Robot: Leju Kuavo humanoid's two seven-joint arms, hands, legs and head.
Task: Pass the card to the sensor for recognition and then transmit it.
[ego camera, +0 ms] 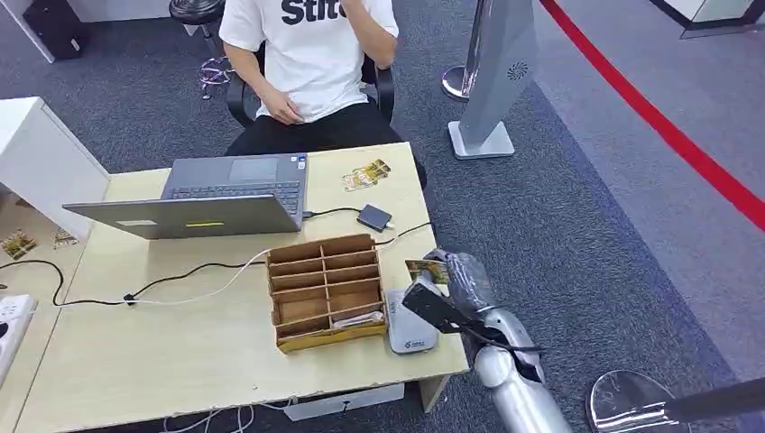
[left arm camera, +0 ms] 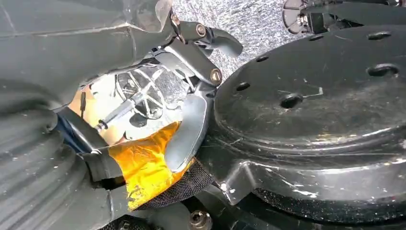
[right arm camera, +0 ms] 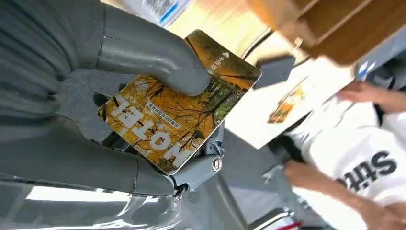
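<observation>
While the right hand (ego camera: 456,275) holds the card (ego camera: 427,271) at the table's (ego camera: 180,361) right edge in the head view, the white sensor (ego camera: 412,327) lies flat just below and toward the robot, beside the cardboard organizer (ego camera: 325,289). So the card needs to come back and down over it, I'd judge. A person (ego camera: 311,63) sits across, behind the laptop (ego camera: 216,194).

Left wrist view: left hand (left arm camera: 158,124) hangs by the robot's body; can't tell whether the fingers are clenched.

Right wrist view: thumb (right arm camera: 158,57) presses the card (right arm camera: 179,110) flat against the fingers (right arm camera: 95,167); long axis runs out away from the palm.
</observation>
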